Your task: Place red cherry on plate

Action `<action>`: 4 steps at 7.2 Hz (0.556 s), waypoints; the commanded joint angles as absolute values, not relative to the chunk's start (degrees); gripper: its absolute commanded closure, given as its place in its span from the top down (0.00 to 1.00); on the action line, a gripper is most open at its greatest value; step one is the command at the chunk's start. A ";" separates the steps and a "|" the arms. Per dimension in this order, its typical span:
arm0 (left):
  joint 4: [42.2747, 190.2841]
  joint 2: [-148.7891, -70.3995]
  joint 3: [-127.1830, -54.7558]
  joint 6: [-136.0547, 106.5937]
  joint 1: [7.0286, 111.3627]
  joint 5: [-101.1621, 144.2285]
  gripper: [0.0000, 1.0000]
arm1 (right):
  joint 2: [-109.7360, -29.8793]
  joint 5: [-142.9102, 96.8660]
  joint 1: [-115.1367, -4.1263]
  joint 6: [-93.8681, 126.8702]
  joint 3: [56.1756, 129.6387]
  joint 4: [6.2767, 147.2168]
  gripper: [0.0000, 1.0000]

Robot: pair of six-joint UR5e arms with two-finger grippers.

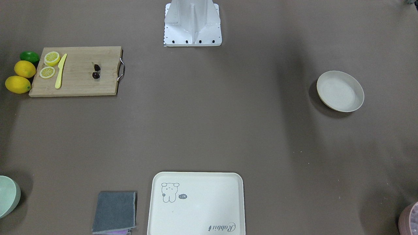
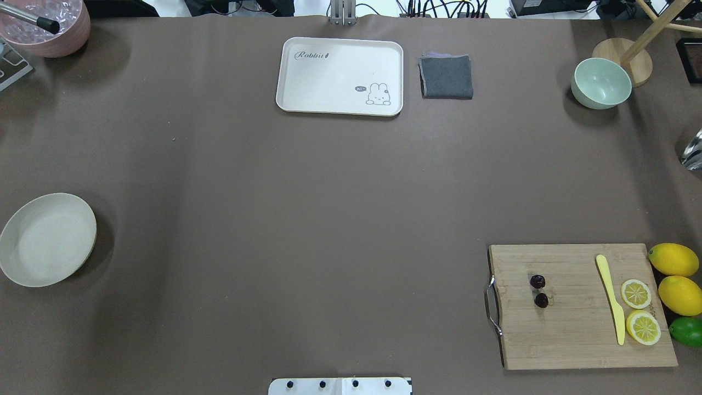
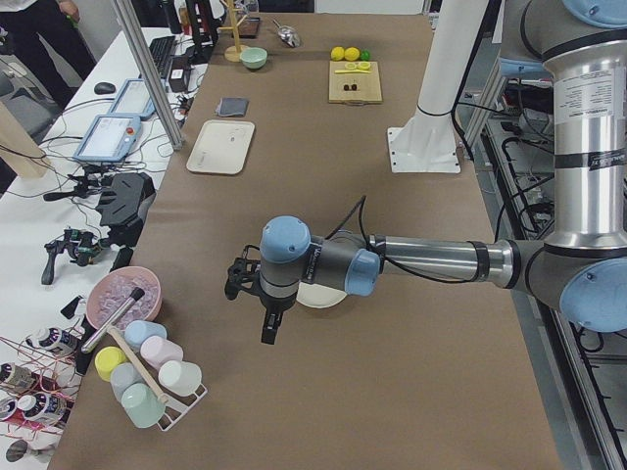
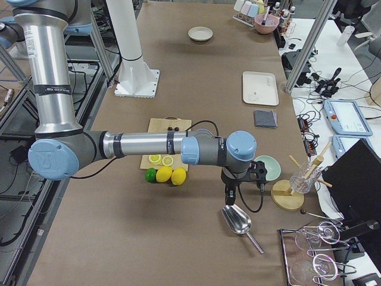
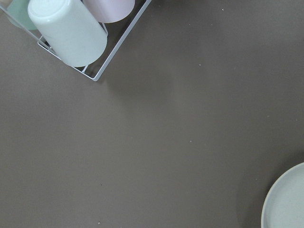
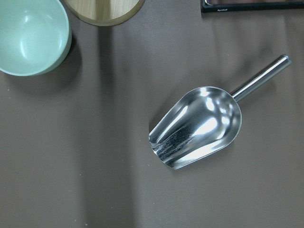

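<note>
The red cherry (image 1: pixel 96 71) (image 2: pixel 539 291), a dark glossy pair, lies on a wooden cutting board (image 1: pixel 78 83) on the robot's right side of the table. The cream plate (image 1: pixel 340 91) (image 2: pixel 46 240) sits far off on the robot's left side; its rim (image 5: pixel 287 202) shows in the left wrist view. Only the side views show the grippers. The left gripper (image 3: pixel 266 328) hangs over the table's left end beside the plate. The right gripper (image 4: pixel 229 196) hangs over the right end, above a metal scoop (image 6: pixel 199 126). I cannot tell whether either is open or shut.
Lemon slices (image 2: pixel 639 310) and a yellow knife (image 2: pixel 611 296) lie on the board; two lemons (image 2: pixel 677 274) and a lime (image 2: pixel 686 331) flank it. A cream tray (image 2: pixel 340 77), grey cloth (image 2: pixel 446 77) and green bowl (image 2: pixel 600 83) line the far edge. A cup rack (image 5: pixel 71 33) stands near the left gripper.
</note>
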State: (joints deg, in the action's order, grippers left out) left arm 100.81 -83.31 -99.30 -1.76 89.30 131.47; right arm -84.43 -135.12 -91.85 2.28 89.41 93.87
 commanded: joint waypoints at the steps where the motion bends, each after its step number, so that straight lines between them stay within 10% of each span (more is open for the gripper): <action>1: 100.81 -83.41 -99.32 -1.67 89.30 131.48 0.98 | -84.46 -135.17 -91.85 2.11 89.38 93.87 1.00; 4: 100.81 -83.41 -99.32 -1.67 89.30 131.48 0.98 | -84.38 -135.09 -91.85 1.85 89.21 93.87 1.00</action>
